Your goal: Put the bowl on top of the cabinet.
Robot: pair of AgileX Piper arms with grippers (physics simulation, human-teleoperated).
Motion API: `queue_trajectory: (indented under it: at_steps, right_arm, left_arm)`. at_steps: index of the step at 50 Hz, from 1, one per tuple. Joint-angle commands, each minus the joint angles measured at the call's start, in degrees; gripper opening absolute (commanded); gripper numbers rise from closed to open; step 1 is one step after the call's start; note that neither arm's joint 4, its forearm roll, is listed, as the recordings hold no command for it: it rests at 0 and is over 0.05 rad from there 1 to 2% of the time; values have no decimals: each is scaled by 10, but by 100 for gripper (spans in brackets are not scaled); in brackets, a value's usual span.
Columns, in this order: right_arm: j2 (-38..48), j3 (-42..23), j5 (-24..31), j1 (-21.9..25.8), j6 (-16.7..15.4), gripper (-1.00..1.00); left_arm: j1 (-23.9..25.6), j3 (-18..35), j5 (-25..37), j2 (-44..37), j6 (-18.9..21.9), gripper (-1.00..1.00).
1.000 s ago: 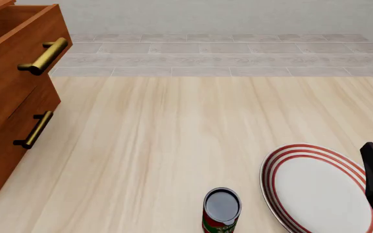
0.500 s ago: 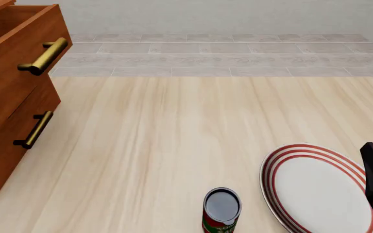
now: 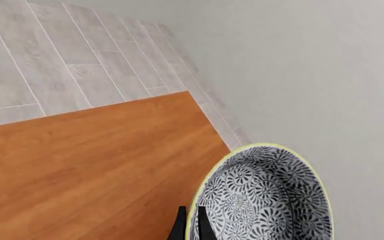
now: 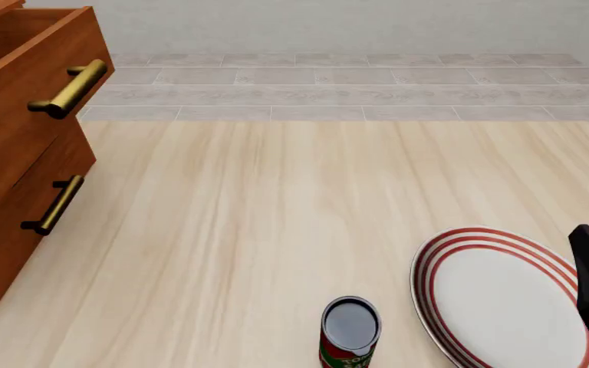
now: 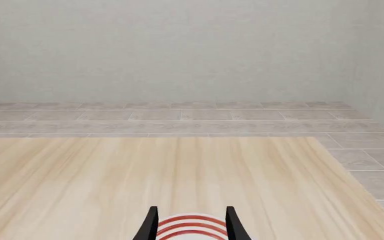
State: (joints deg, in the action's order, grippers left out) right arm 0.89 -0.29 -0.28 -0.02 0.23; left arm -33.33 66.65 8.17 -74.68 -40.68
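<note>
While frame cuts bowl (image 3: 262, 200), left claw (image 3: 190, 225) grips rim.

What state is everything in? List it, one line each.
bowl: empty, rim pinched by left gripper
left gripper: shut on bowl
right gripper: open, above plate
cabinet: top drawer appears pulled out
plate: flat, empty
can: upright

I see the floral, cream-rimmed bowl (image 3: 264, 200) tilted above the reddish-brown cabinet (image 3: 92, 170) top's corner.
</note>
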Motion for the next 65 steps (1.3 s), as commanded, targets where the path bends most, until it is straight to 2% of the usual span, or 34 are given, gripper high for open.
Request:
queue_trajectory:
  at_steps: [1,3,4,6,9,10,25,44,65]
  right_arm:
    - [0,0,0,0,0,100]
    - [0,0,0,0,0,100]
    - [0,0,0,0,0,100]
    - [0,0,0,0,0,100]
    - [0,0,0,0,0,100]
    - [0,0,0,0,0,100]
    - [0,0,0,0,0,100]
    - [0,0,0,0,0,100]
    - [0,0,0,0,0,100]
  left_arm:
    - [2,-7,-5,-7,5,-100]
    - [3,-8,-5,-5,5,-100]
    - [33,-23,-18,4,-13,-100]
    - [41,-28,-25,9,-20,-100]
    - [25,-24,-19,2,-21,-100]
    - [25,-22,-17,2,-17,100]
    - [22,-15,-11,7,-18,100]
    - [9,-5,4,27,6,100]
    - [14,-9,15,85,16,100]
